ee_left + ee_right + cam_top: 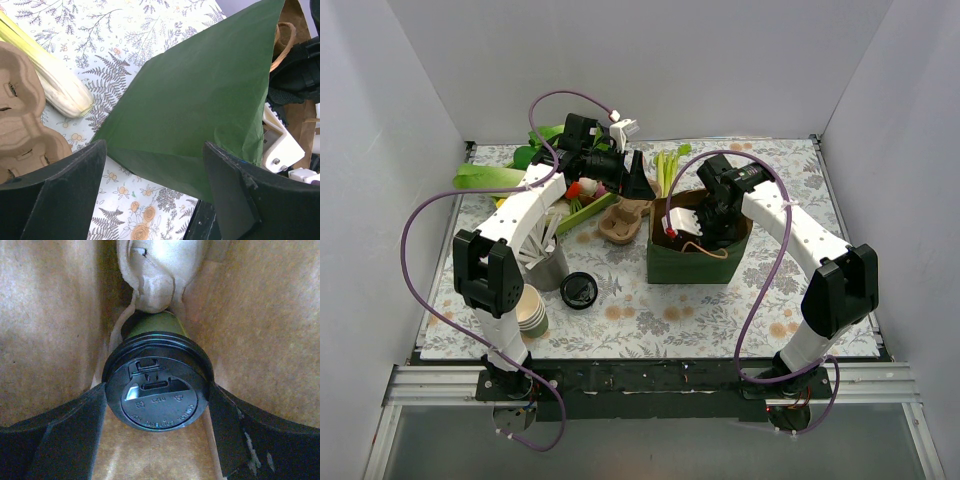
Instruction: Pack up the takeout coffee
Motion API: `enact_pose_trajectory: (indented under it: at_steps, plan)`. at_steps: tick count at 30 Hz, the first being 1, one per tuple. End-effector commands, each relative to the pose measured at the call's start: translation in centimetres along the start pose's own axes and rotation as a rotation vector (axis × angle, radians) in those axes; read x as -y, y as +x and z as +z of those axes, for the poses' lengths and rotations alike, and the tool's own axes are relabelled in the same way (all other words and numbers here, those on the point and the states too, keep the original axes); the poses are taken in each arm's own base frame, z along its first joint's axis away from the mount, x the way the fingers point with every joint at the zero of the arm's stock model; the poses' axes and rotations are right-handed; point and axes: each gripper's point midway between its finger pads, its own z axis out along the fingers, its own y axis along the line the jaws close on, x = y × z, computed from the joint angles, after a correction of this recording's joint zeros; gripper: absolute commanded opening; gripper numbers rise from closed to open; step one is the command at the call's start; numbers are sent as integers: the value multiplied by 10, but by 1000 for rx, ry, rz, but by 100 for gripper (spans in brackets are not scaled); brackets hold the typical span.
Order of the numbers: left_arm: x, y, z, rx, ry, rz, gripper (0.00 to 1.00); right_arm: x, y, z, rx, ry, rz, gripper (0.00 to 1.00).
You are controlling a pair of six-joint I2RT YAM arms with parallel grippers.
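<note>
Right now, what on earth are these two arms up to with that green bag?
They are packing a takeout coffee. The right gripper is down inside the green paper bag, its fingers either side of the cup's black lid; whether they press it is unclear. The left gripper hovers open beside the bag's outer wall, holding nothing. A spare black lid lies on the table.

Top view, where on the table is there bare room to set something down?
Bare mat lies in front of the green bag, right of the black lid, and in the far right corner behind the bag. It is crowded down the left side: cup carrier, vegetables, grey cup, stacked cups.
</note>
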Motion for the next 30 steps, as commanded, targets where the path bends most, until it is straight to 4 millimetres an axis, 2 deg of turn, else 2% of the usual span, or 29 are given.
enact_pose_trajectory:
  at_steps: [1,14,18,24,30]
  plan:
    - [27,-22,-22,60,4,101,78,-10,-2,7,22,-49,37,2]
    - [27,-18,-21,53,13,93,78,-9,-2,6,18,-39,45,9]
    - [27,-18,-21,54,18,92,78,-7,-3,3,18,-26,45,20]
    - [28,-18,-21,53,20,91,78,-4,-5,-2,24,-4,56,30]
    - [28,-16,-19,49,30,88,78,-1,-6,-5,22,9,57,36]
